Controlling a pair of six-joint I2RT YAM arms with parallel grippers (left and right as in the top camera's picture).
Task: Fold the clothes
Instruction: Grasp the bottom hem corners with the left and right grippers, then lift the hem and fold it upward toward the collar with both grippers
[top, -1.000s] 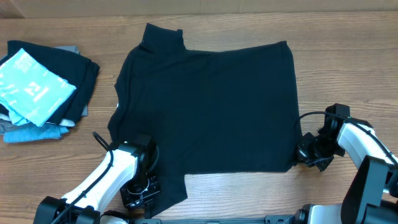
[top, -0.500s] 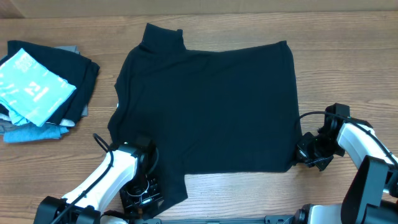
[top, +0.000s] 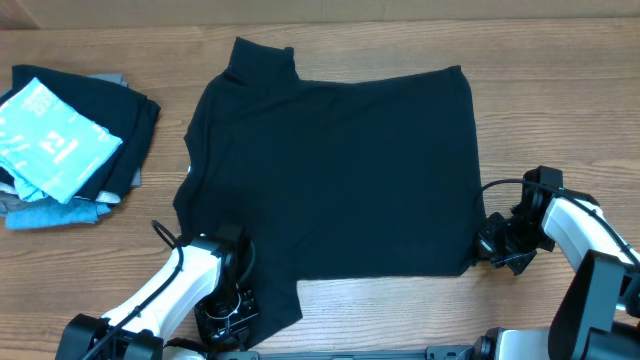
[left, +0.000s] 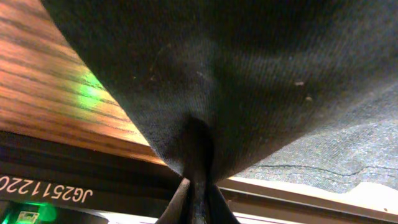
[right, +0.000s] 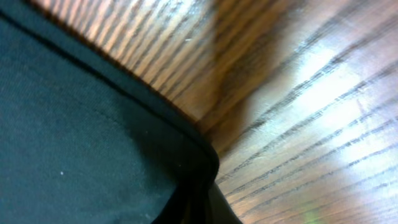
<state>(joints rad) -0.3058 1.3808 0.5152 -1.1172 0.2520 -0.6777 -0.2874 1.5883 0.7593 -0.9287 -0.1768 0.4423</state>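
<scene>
Wooden table (top: 560, 120): black T-shirt (top: 340, 170) spread flat; left gripper (top: 228, 318), right gripper (top: 487, 248) pinching its near edge.

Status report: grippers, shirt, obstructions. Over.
Left gripper shut on black T-shirt, near sleeve; right gripper shut on its hem corner. Shirt spread flat. Folded pile far left, out of the way.
</scene>
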